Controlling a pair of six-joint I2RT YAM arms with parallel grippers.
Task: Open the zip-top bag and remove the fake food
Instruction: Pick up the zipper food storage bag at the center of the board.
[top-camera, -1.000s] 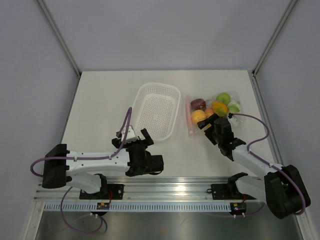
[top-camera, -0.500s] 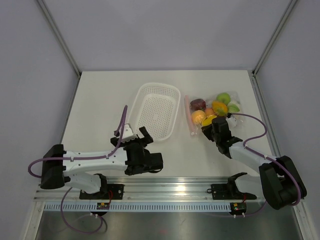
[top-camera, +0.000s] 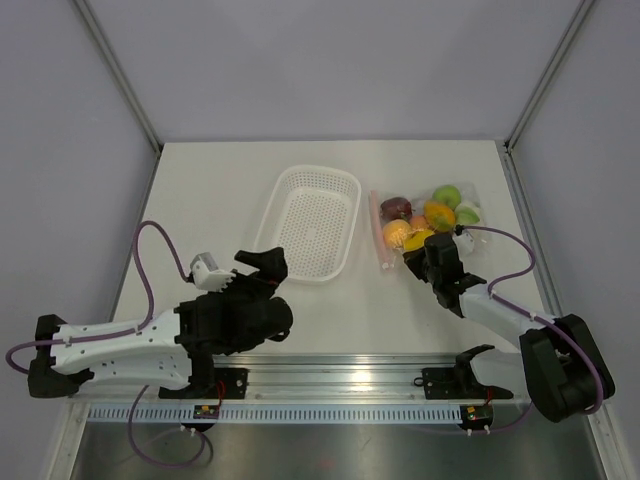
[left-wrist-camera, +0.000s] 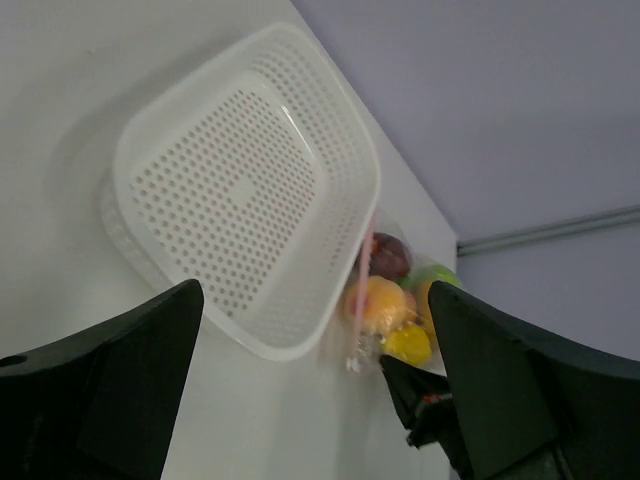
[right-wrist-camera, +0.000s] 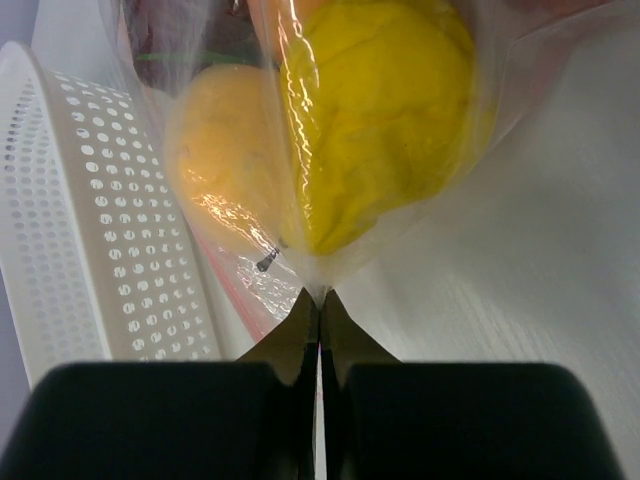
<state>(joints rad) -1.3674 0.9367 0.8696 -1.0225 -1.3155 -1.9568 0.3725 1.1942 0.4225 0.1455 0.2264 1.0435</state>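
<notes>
The zip-top bag (top-camera: 428, 222) lies right of the basket, its pinkish zip strip (top-camera: 377, 235) along the left edge. Inside it is the fake food: a green apple (top-camera: 446, 195), a dark red piece (top-camera: 396, 208), orange pieces (top-camera: 438, 215) and a yellow piece (right-wrist-camera: 375, 120). My right gripper (top-camera: 415, 259) is at the bag's near corner. In the right wrist view its jaws (right-wrist-camera: 320, 296) are shut on a pinch of the clear plastic just below the yellow piece. My left gripper (top-camera: 268, 262) is open and holds nothing. It sits near the basket's near-left corner and faces the basket and the bag (left-wrist-camera: 392, 305).
A white perforated basket (top-camera: 312, 222) stands in the middle of the table, almost touching the bag's zip edge; it holds nothing. Its wall (right-wrist-camera: 70, 230) fills the left of the right wrist view. Grey walls close in the table on three sides.
My right gripper stayed at the bag's near corner and shut on the plastic. My left arm swung back to the left, and its gripper stayed open.
</notes>
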